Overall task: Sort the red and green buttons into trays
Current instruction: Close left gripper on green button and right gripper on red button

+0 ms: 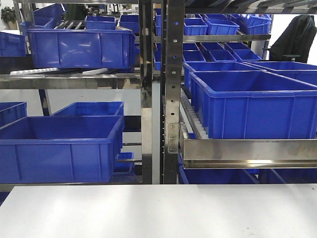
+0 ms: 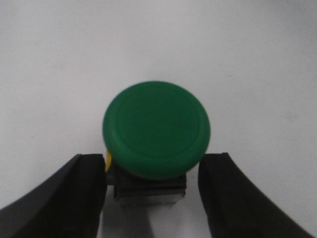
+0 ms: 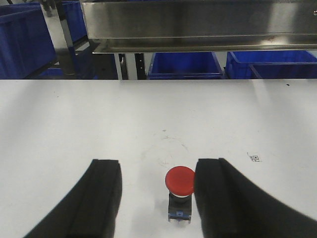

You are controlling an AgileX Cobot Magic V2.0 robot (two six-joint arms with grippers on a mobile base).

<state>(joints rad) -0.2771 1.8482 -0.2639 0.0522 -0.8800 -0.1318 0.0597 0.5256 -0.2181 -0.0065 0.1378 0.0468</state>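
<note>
In the left wrist view, a green button [image 2: 156,129] with a round cap on a dark body stands on the white table, between the black fingers of my left gripper [image 2: 154,166]. The jaws are open, with small gaps on both sides of the body. In the right wrist view, a red button [image 3: 180,179] stands on the table between the wide-open fingers of my right gripper [image 3: 158,171], close against the right finger [image 3: 218,193]. The red and green trays are out of view. The front view shows neither gripper and no button.
A metal rack [image 1: 171,89] holding several deep blue crates [image 1: 252,104] stands behind the white table [image 1: 158,213]. Its steel shelf rail [image 3: 198,29] overhangs the table's far edge. A small printed marker [image 3: 254,157] lies on the table right of the red button.
</note>
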